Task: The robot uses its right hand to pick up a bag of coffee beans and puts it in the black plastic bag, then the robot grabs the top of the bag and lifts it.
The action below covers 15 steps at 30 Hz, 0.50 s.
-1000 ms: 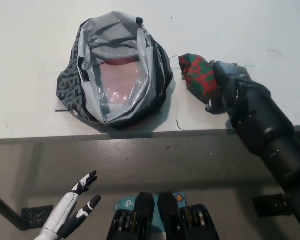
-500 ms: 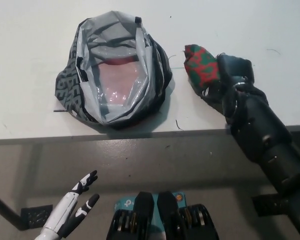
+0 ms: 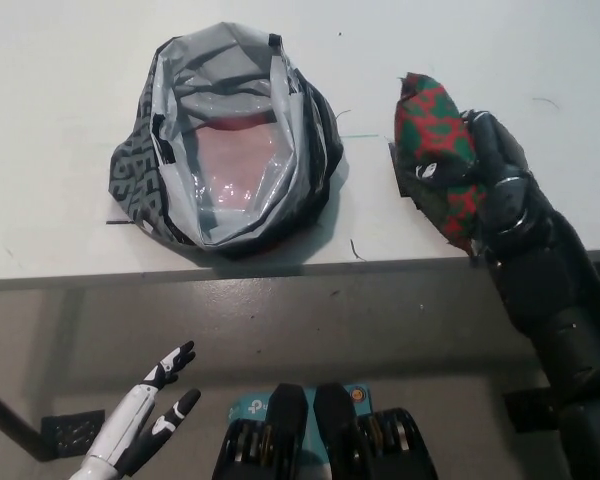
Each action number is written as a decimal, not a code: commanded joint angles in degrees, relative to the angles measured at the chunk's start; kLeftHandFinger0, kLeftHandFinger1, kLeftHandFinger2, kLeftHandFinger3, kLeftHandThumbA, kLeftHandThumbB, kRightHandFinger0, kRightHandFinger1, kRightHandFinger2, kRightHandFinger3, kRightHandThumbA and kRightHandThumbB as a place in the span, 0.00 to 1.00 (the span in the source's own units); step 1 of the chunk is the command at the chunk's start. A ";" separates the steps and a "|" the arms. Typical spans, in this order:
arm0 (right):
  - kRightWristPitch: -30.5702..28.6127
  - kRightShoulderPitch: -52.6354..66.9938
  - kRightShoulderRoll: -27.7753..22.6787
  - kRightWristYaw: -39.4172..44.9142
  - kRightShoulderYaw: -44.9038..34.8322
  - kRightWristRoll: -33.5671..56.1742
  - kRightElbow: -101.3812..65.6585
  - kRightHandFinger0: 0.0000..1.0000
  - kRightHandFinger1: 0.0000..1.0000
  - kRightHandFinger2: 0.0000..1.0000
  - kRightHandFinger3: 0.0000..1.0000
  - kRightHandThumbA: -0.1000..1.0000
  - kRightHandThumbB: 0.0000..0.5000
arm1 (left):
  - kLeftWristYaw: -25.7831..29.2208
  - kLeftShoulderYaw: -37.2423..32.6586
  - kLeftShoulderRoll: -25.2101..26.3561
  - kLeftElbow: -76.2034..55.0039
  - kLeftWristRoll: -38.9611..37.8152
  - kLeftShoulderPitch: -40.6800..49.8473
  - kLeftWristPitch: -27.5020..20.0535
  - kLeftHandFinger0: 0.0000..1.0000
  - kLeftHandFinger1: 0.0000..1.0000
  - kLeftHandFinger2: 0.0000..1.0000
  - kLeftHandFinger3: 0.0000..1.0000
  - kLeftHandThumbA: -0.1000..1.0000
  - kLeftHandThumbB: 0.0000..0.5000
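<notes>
Coffee bean bag (image 3: 437, 150): soft pouch, red with dark green blotches, crumpled, standing on end and tilted. Top corner points up and slightly left; lower end near the front edge of the white table (image 3: 60, 80). Whether the bottom touches the tabletop or hangs just clear cannot be told.

Right hand (image 3: 485, 180): black, fingers wrapped around the pouch's right side and front, clamped on it. Forearm runs down to the lower right corner.

Black plastic bag (image 3: 225, 150): on the table left of the pouch, well apart from it. Mouth open toward the camera, shiny grey lining showing, something reddish visible through the film inside. Patterned dark outer skin bunched at its left side.

Left hand (image 3: 165, 395): white with black fingertips, resting low at lower left, below table level, fingers spread, holding nothing.

Change from a second ago: pouch then lay low and flat beside the hand, pointing left toward the plastic bag. Now raised upright and shifted right, further from the plastic bag. Grip tightened from a side contact to a full wrap. Plastic bag and left hand unchanged.
</notes>
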 commanded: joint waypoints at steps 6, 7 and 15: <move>10.95 -10.30 4.21 14.40 -29.97 43.02 -10.57 0.00 0.20 0.57 0.82 0.00 0.12 | -0.61 0.50 0.98 -1.40 0.62 -1.54 -1.07 1.00 1.00 1.00 1.00 0.97 0.33; 11.02 -10.37 4.21 14.60 -30.13 43.06 -10.62 0.00 0.20 0.57 0.82 0.00 0.12 | -0.61 0.51 0.98 -1.41 0.62 -1.54 -1.01 1.00 1.00 1.00 1.00 0.97 0.33; 12.61 -11.89 5.69 14.00 -31.51 46.81 -15.33 0.00 0.17 0.56 0.87 0.00 0.10 | -0.59 0.46 0.93 -1.23 0.61 -1.74 -1.16 1.00 1.00 1.00 1.00 0.96 0.31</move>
